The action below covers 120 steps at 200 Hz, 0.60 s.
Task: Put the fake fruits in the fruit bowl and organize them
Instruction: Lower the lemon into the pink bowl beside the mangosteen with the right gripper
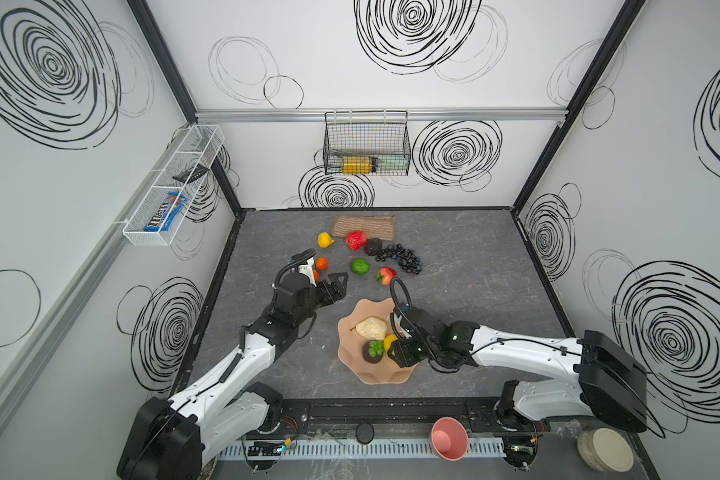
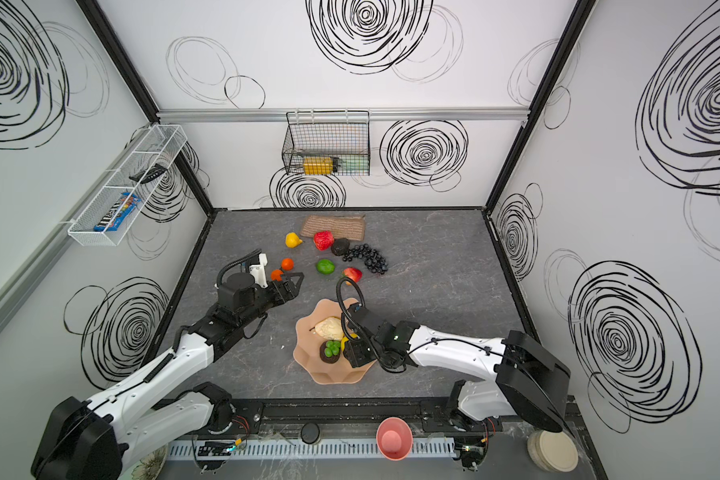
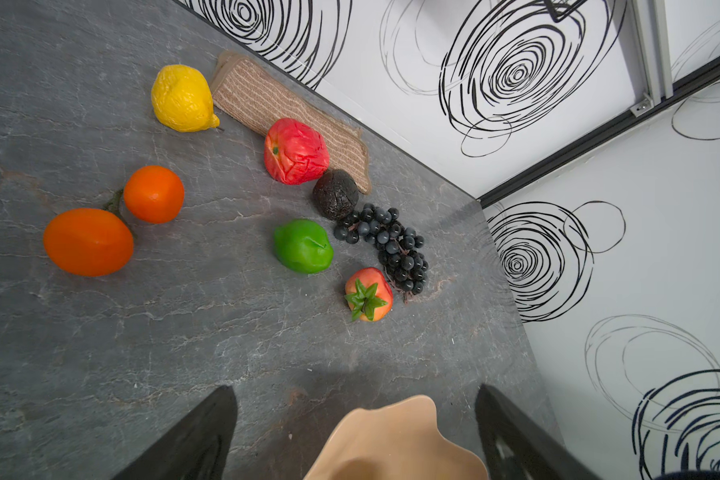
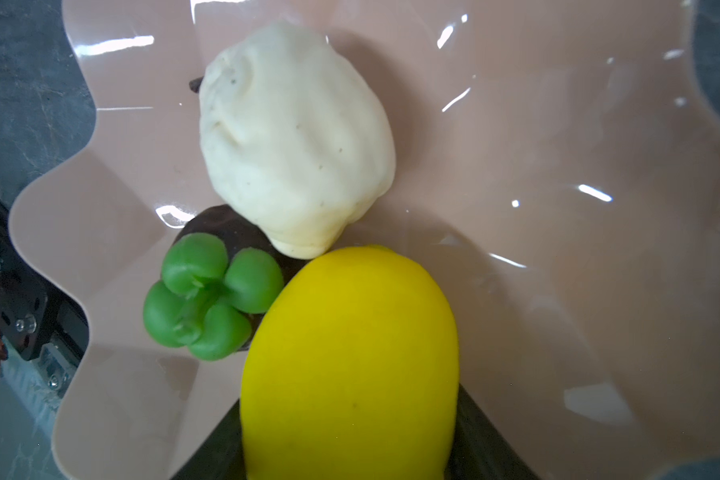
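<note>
Glossy plastic fruit bowl [image 4: 558,145]; rough woven mat [image 3: 267,99]; matt stone-look tabletop [image 3: 142,353].

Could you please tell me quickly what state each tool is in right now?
Left tool: open, empty.
Right tool: closed on the yellow lemon, over the fruit bowl.

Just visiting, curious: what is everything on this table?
fruit bowl: one, peach, table front.
pear: one, cream, in bowl.
dark fruit: one, green-topped, in bowl.
smooth lemon: one, yellow, over bowl.
wrinkled lemon: one, yellow, table.
apple: one, red, by mat.
avocado: one, dark, beside grapes.
grapes: one bunch, black, table.
lime: one, green, table.
strawberry: one, red, table.
oranges: two, orange, table.
mat: one, tan, table back.
left gripper: open, empty.
right gripper: holding smooth lemon.
</note>
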### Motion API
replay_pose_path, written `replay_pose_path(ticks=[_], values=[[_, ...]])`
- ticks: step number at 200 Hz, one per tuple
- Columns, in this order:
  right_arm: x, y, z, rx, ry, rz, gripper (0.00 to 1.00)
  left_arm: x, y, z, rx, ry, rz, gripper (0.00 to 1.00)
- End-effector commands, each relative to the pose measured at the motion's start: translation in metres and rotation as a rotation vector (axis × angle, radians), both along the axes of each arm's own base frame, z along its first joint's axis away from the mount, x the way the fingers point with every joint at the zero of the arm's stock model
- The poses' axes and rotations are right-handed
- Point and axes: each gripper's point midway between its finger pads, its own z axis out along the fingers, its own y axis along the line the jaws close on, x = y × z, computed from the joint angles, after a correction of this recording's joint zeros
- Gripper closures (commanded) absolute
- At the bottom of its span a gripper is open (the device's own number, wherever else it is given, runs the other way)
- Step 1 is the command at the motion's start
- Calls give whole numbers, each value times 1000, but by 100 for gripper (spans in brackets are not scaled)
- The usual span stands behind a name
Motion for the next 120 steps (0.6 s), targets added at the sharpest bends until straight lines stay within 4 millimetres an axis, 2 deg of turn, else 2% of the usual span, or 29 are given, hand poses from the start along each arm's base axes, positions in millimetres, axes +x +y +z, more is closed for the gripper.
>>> replay_pose_path(ticks=[1,65,120], values=[[0,8,7,-14,-33,29,47,1,5,5,9,-33,14,6],[-3,10,5,-39,-46,48,40,1,6,5,14,-34,18,6],[-5,10,8,-40,-51,49,28,1,8,3,24,-36,22,6]])
